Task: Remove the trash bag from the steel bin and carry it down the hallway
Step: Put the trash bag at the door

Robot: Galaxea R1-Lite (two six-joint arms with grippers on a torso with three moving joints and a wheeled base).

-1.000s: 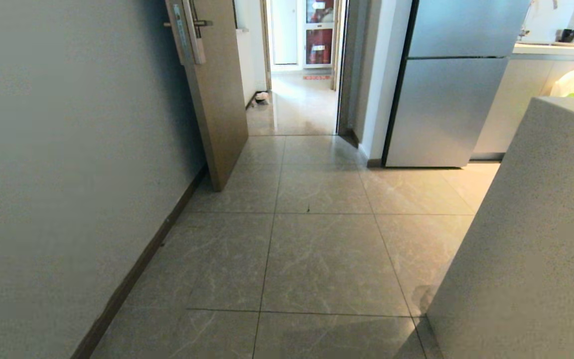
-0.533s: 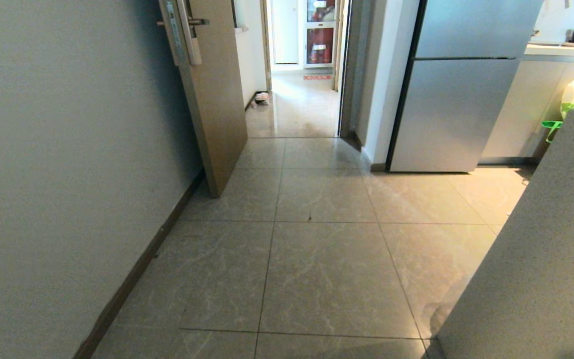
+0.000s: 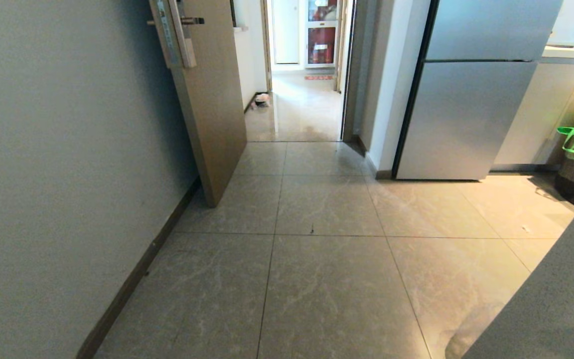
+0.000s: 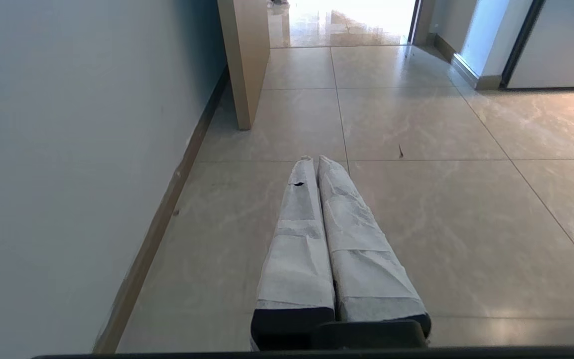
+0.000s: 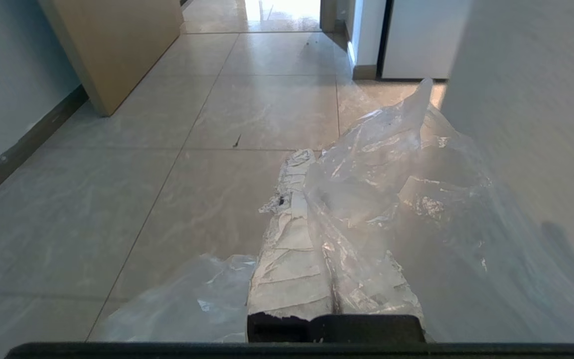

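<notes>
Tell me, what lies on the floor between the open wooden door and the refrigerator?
Only bare floor tiles, seen in the head view, lie between the wooden door and the refrigerator; a small dark speck sits nearer.

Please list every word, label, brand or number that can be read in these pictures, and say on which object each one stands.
No text can be read.
Red panels beyond the doorway: markings too small and blurred.
Red strip on the far floor: blurred, unreadable.
Door lock plate: no legible marking.
Fridge: no brand visible.
</notes>
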